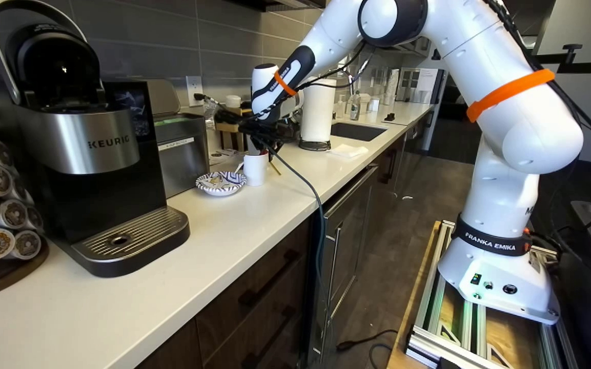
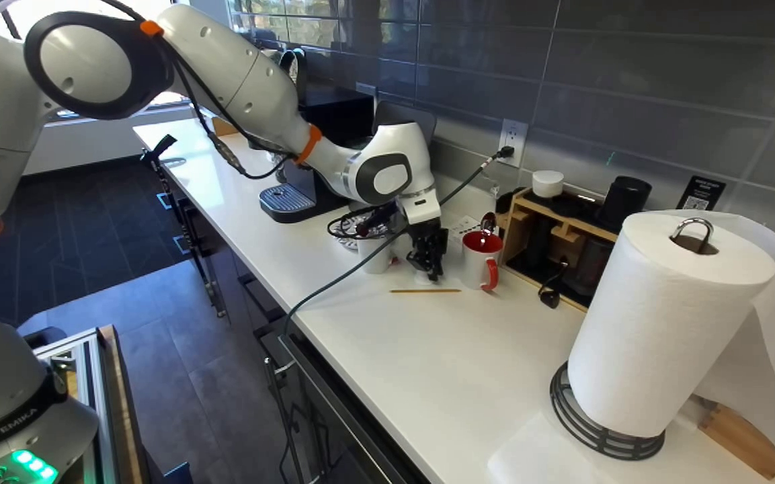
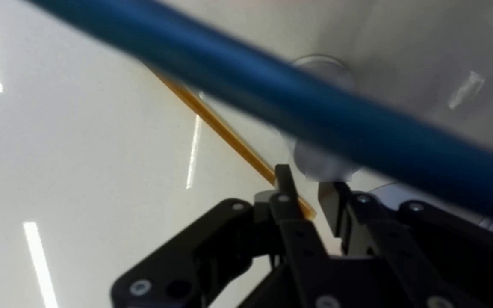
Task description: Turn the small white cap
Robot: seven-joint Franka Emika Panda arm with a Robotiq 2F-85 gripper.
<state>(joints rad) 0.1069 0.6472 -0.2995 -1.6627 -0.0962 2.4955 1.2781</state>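
The small white cap stands on the counter just under my gripper in an exterior view, mostly covered by the fingers. In the wrist view a pale round shape, seemingly the cap, lies just beyond the fingertips, partly behind a blue cable. My gripper is partly open there, with an empty gap between its fingers. It points down. I cannot tell whether a finger touches the cap. In an exterior view the gripper is dark among cables behind a white mug, and the cap is hidden.
The white mug and a patterned bowl stand close by. A red-lined mug is beside the gripper. A wooden stick lies in front. The blue cable crosses the wrist view. A paper towel roll stands farther along.
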